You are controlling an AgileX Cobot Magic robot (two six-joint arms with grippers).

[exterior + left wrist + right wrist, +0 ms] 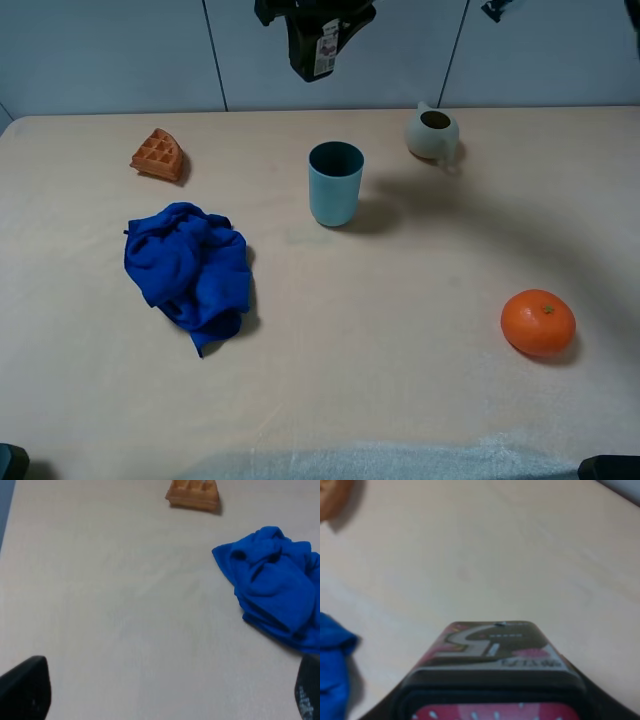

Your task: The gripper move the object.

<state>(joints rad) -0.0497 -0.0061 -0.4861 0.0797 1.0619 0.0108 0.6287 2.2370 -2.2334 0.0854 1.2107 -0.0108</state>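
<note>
table point(400, 380) pale beige, matte | wall point(110, 50) grey panels with dark seams behind it | right tool point(312, 35) pinching black carton point(495, 650), held high, seen against the wall | left tool point(165, 692) fingers spread, high over table near blue cloth point(275, 590)

Waffle wedge point(158, 155): one is showing.
Blue cloth point(190, 270): one is showing.
Teal cup point(335, 185): one is showing.
Pale jug point(433, 133): one is showing.
Orange fruit point(538, 322): one is showing.
Black carton point(320, 48): one is showing.
</note>
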